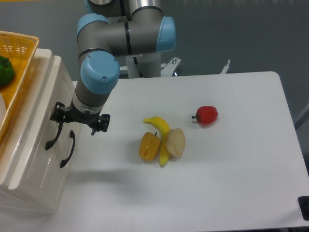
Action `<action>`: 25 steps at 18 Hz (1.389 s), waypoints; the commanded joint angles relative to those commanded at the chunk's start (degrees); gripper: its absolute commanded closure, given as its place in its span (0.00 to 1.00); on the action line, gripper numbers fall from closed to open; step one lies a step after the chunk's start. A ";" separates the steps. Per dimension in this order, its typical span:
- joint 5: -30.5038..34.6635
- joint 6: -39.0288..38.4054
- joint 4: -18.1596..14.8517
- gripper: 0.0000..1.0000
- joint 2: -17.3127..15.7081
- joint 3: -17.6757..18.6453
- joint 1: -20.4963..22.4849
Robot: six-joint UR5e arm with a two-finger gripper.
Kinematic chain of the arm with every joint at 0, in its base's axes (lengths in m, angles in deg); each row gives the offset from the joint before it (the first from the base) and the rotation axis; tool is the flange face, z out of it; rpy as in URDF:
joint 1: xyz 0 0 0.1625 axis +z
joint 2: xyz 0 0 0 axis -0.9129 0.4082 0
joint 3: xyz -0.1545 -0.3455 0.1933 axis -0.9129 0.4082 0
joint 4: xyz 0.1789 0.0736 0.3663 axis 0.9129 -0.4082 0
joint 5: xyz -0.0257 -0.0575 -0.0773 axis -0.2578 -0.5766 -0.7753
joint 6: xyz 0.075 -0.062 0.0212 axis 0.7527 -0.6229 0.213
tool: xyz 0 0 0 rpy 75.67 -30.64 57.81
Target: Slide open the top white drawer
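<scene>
White tabletop (pixel 231 159) fills most of the view, with a grey wall behind it and a glossy cream cabinet (pixel 29 159) standing at its left edge. Taking the cabinet as the landmark: the top white drawer (pixel 41 116) is the upper part of its front, shut flush with the face, and carries a black curved bar handle (pixel 54 137). Just below and to the right of that handle sits the lower drawer's handle (pixel 68 149). On top of the cabinet rests a yellow wicker basket (pixel 19 72) holding a green pepper (pixel 5 70).

Reaching down beside the cabinet front, the UR5e arm (pixel 99 72) holds its gripper (pixel 77 118) at the upper end of the top handle. Its black fingers (pixel 58 115) stand apart, one at the handle's top end by the drawer face, the other out over the table; whether either touches the handle cannot be told.

Well to the right of the cabinet lie a banana (pixel 161 133), an orange-yellow pepper (pixel 149 146) and a pale potato-like piece (pixel 175 142), all touching. Farther right sits a red pepper (pixel 206 115).
</scene>
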 joint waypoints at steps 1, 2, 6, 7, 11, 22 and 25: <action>-0.09 0.00 0.00 0.00 0.00 0.00 0.00; -0.17 -0.09 0.00 0.00 0.09 0.00 0.00; -0.53 -0.44 0.00 0.00 0.35 0.00 0.00; -0.53 -0.44 0.00 0.00 0.35 0.09 0.00; -0.53 -0.62 0.00 0.00 0.44 0.26 -0.09; -0.26 -0.62 0.00 0.00 0.88 0.26 -1.05; -0.18 -0.53 0.00 0.00 0.97 0.26 -1.23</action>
